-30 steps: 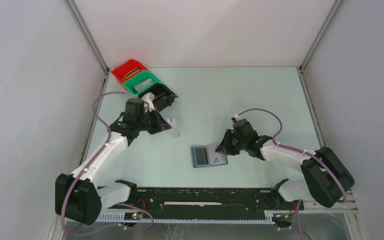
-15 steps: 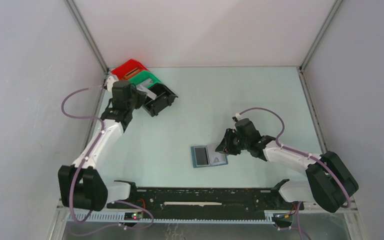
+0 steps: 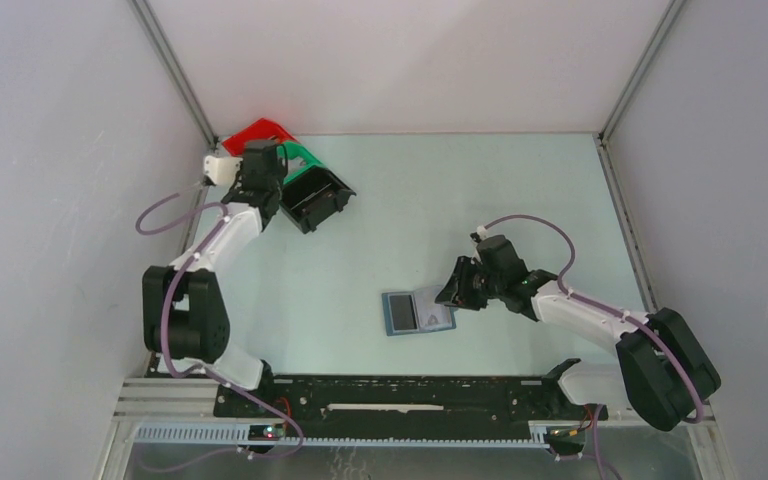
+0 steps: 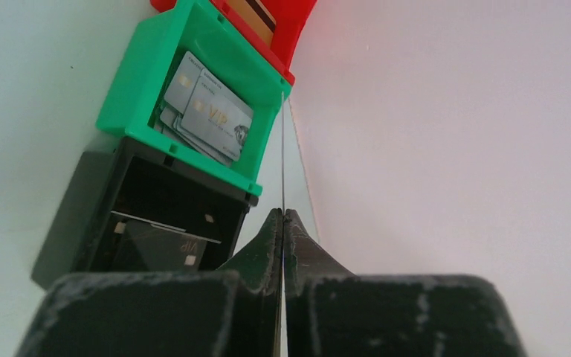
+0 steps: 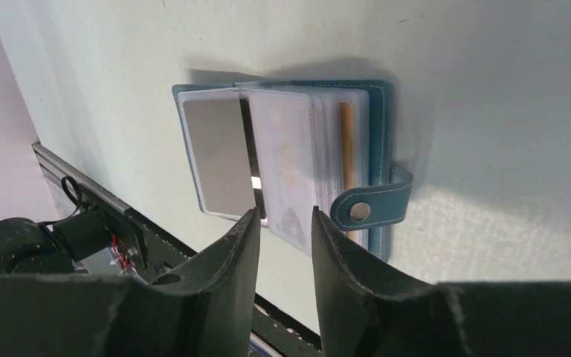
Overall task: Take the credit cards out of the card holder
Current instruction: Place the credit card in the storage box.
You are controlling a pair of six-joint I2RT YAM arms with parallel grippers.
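The blue card holder [image 3: 418, 312] lies open on the table, its stud strap [image 5: 364, 210] to the right. A dark panel shows in its left sleeve, and a whitish card [image 5: 286, 171] sticks out of the middle sleeves. My right gripper [image 5: 285, 212] hovers open just over that card's near edge, nothing between the fingers. My left gripper [image 4: 283, 213] is shut on a thin card [image 4: 282, 149] seen edge-on, held beside the green bin [image 4: 130, 89] at the back left corner [image 3: 263, 175].
Three bins stand in a row at the back left: red [image 3: 255, 133], green [image 3: 295, 155] and black [image 3: 312, 198]. The green one holds several silvery cards [image 4: 208, 111], the black one a dark card [image 4: 156, 245]. The side wall [image 4: 453, 111] is close to my left gripper.
My left arm has swung from the table's middle left back to the bins, carrying its card. My right gripper has opened wider at the card holder's edge.
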